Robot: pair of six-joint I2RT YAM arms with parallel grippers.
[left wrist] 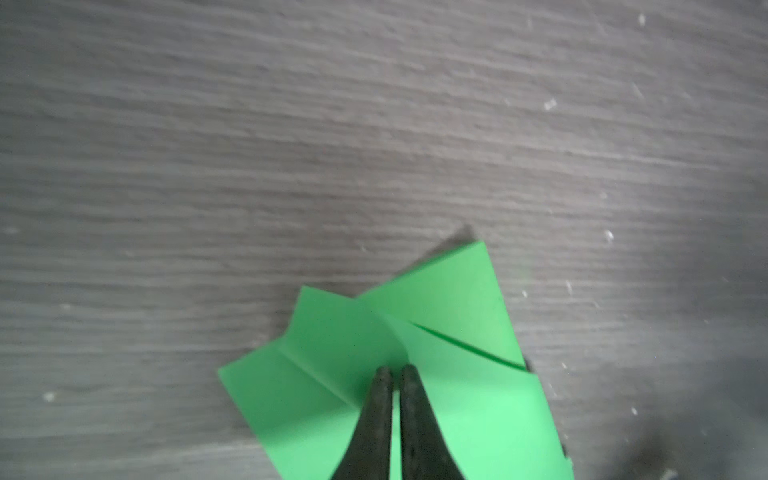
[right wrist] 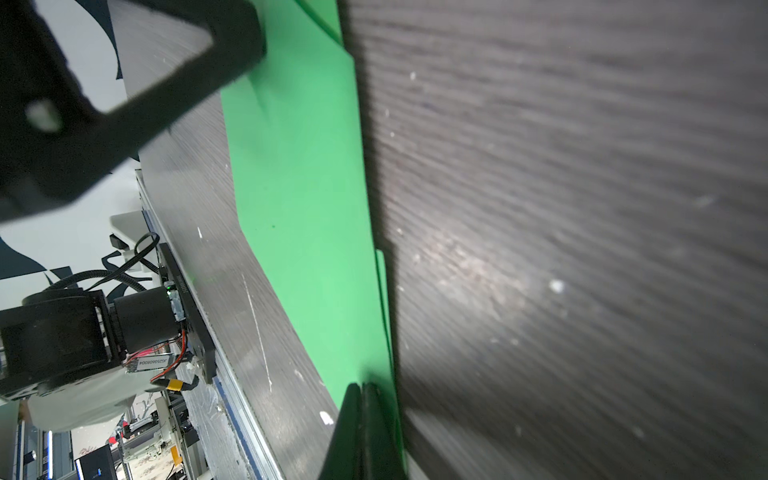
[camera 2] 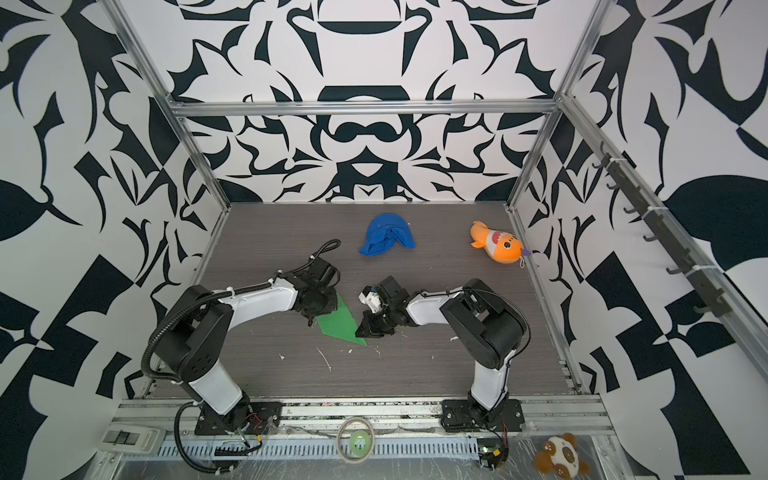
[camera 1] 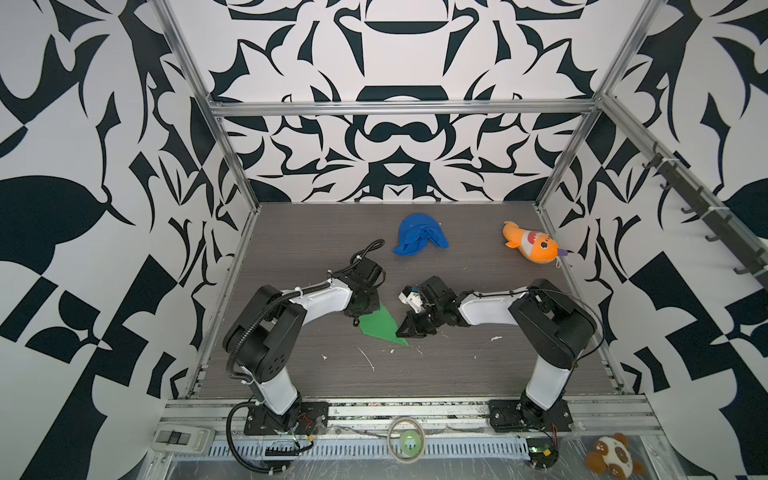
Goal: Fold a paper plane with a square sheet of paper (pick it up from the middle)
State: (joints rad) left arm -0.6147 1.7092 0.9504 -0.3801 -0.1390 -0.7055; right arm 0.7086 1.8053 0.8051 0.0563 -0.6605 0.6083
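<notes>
The bright green paper plane [camera 1: 380, 326] [camera 2: 337, 323] lies flat on the dark wood-grain table, a long pointed shape with its tip toward the front. My left gripper [camera 1: 357, 321] [camera 2: 310, 320] points straight down onto its wide end; in the left wrist view the gripper [left wrist: 392, 370] is shut, tips resting on the creased paper [left wrist: 465, 399]. My right gripper [camera 1: 402, 332] [camera 2: 360, 332] lies low at the pointed end. In the right wrist view the gripper [right wrist: 360, 387] is shut, tips on the paper [right wrist: 299, 208] near its long edge.
A blue cloth lump [camera 1: 419, 239] lies behind the grippers and an orange plush fish [camera 1: 532, 246] at the back right by the frame post. Small white scraps [camera 1: 368, 359] dot the table front. A tape roll [camera 1: 405, 440] sits beyond the front rail.
</notes>
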